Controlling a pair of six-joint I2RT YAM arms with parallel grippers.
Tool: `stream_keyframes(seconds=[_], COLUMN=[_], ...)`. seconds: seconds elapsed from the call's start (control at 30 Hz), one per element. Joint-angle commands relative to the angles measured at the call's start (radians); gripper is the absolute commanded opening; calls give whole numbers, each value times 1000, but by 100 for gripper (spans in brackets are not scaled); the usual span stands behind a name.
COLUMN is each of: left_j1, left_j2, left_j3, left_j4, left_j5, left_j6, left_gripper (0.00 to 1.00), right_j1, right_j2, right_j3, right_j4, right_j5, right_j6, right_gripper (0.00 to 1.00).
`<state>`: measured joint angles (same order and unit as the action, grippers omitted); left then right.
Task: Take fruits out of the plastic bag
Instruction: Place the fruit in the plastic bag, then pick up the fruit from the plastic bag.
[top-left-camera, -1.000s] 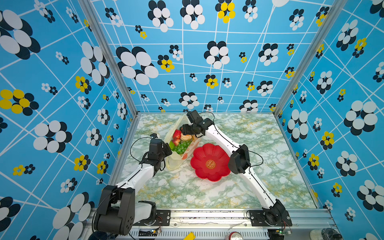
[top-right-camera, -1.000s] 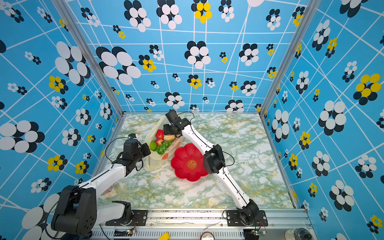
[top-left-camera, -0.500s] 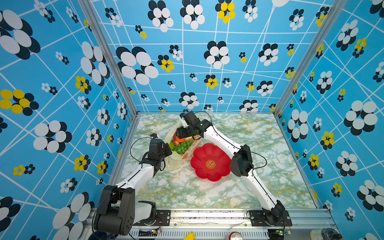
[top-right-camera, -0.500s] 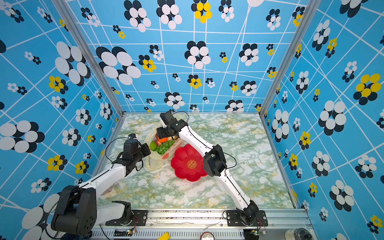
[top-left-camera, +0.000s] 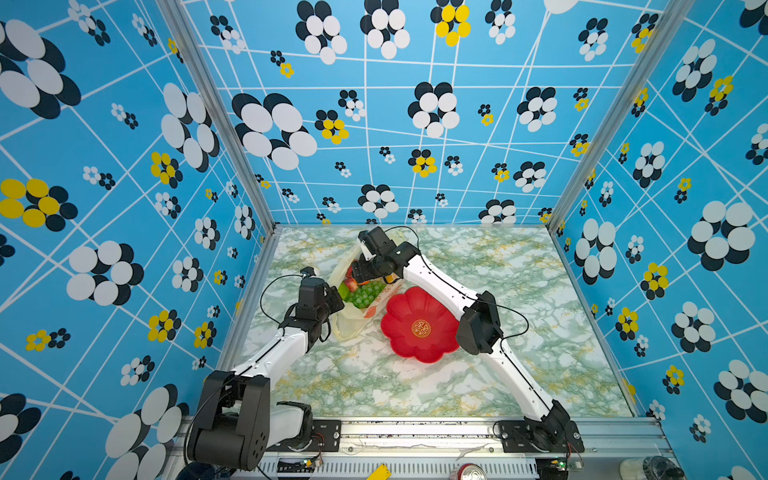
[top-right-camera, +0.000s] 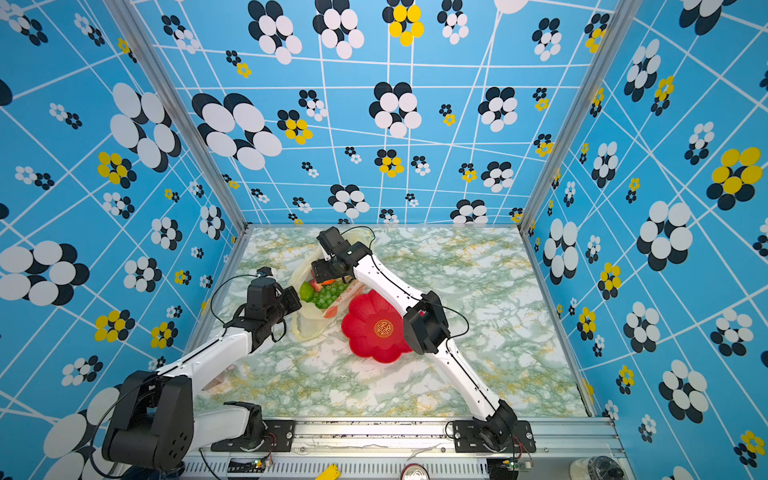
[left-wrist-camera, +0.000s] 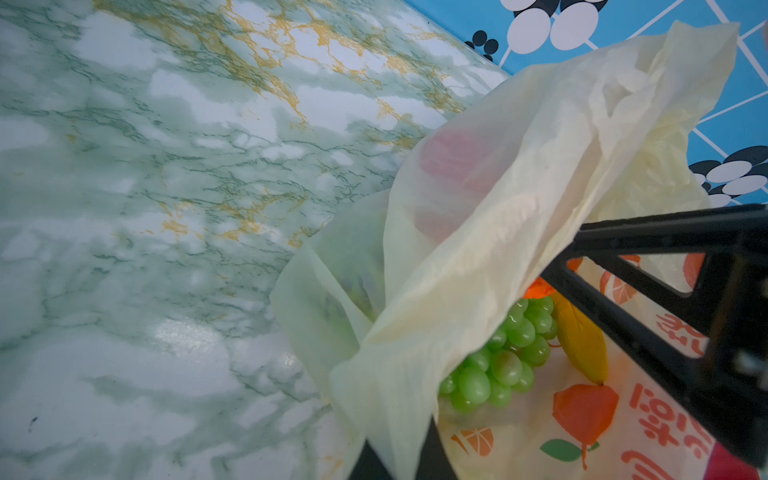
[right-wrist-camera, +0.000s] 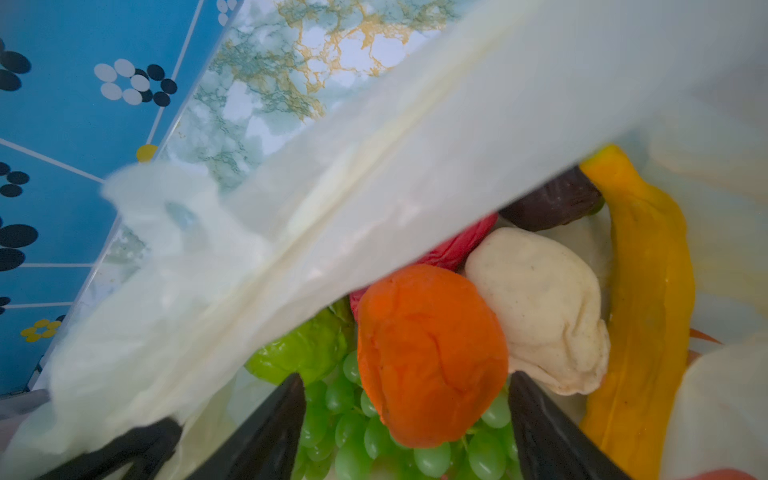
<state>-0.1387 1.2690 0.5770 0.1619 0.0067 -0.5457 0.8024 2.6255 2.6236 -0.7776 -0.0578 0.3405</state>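
Left gripper (top-left-camera: 336, 302): clenched on the left rim of the thin translucent pale-yellow plastic bag (top-left-camera: 352, 323), which lies on the green marbled tabletop (top-left-camera: 519, 291) just left of the red flower-shaped plate (top-left-camera: 415, 357). Right gripper (right-wrist-camera: 407, 375): released, jaws spread to either side of the round orange toy fruit (right-wrist-camera: 432, 332) inside the bag, beside the green toy grapes (right-wrist-camera: 353, 436) and yellow toy banana (right-wrist-camera: 648, 311).
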Motion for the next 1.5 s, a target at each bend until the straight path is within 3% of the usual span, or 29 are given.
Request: stream_keyframes(seconds=[0.0, 0.1, 0.53, 1.0, 1.17, 1.47], left_j1=[-2, -2, -2, -2, -2, -2], left_j2=[-1, -3, -4, -4, -4, -1], left_j3=[0, -1, 1, 1, 2, 0], left_j4=[1, -1, -2, -6, -7, -4], left_j5=[-8, -10, -9, -11, -14, -10], left_j6=[19, 19, 20, 22, 22, 20], left_gripper=[1, 1, 1, 1, 1, 1], right_j1=[2, 3, 3, 4, 7, 9], right_j2=[93, 142, 110, -65, -210, -675], right_j3=[71, 142, 120, 11, -173, -801], right_j4=[-15, -27, -13, 0, 18, 143], right_j5=[36, 42, 41, 10, 26, 124], right_j6=[20, 20, 53, 74, 64, 49], right_gripper=[77, 73, 45, 39, 39, 40])
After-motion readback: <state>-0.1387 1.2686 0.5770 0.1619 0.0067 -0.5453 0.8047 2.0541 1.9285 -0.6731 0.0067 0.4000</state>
